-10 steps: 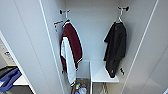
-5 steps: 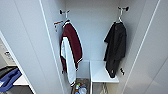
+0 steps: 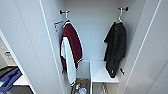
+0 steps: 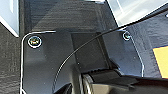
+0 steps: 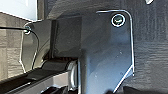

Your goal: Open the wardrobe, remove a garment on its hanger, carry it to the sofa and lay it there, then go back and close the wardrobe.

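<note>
Two garments are counted in one open wardrobe (image 3: 150, 50): one black garment (image 3: 115, 48) and one maroon jacket (image 3: 72, 50). Two hooks (image 3: 64, 11) are seen, and one white shelf (image 3: 101, 72).

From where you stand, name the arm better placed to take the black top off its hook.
Right, probably. The black top hangs on its hanger at the open wardrobe's right side; the maroon jacket hangs left. I can't see either gripper.
</note>
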Tool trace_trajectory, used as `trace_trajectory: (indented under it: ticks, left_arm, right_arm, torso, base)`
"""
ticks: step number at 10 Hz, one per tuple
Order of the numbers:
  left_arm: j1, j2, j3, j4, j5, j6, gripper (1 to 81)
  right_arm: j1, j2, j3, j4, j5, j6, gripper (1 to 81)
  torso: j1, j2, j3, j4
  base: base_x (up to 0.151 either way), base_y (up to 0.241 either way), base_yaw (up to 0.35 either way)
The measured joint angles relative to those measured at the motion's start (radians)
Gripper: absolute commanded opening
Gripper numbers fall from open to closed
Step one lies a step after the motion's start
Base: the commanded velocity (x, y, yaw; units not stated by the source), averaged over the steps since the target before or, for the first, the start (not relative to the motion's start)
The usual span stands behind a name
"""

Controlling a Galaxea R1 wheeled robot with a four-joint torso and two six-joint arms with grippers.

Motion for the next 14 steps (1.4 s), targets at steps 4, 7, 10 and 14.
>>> trace_trajectory:
  ticks: [4,7,10,14]
  left_arm:
    - [0.001,-0.004,0.0,0.0,0.005,-0.001,81.1]
    - [0.003,-0.009,0.0,0.0,0.019,-0.001,81.1]
    - [0.011,-0.011,0.0,0.0,0.09,-0.001,81.1]
    - [0.032,-0.008,0.0,0.001,0.131,0.0,81.1]
  right_arm:
    - [-0.055,0.062,-0.159,0.078,0.094,-0.076,81.1]
    - [-0.072,0.108,-0.177,0.346,0.134,-0.359,81.1]
    - [-0.096,0.108,-0.169,0.513,0.163,-0.453,81.1]
    - [-0.096,0.143,-0.167,0.514,0.142,-0.46,81.1]
  torso:
    - [0.0,0.0,0.0,0.0]
    - [0.0,0.0,0.001,0.0]
    - [-0.001,-0.001,0.001,0.0]
    - [-0.001,-0.001,0.001,0.0]
  base:
    - [0.0,0.0,0.0]
    - [0.0,0.0,0.0]
    - [0.0,0.0,0.0]
    - [0.0,0.0,0.0]
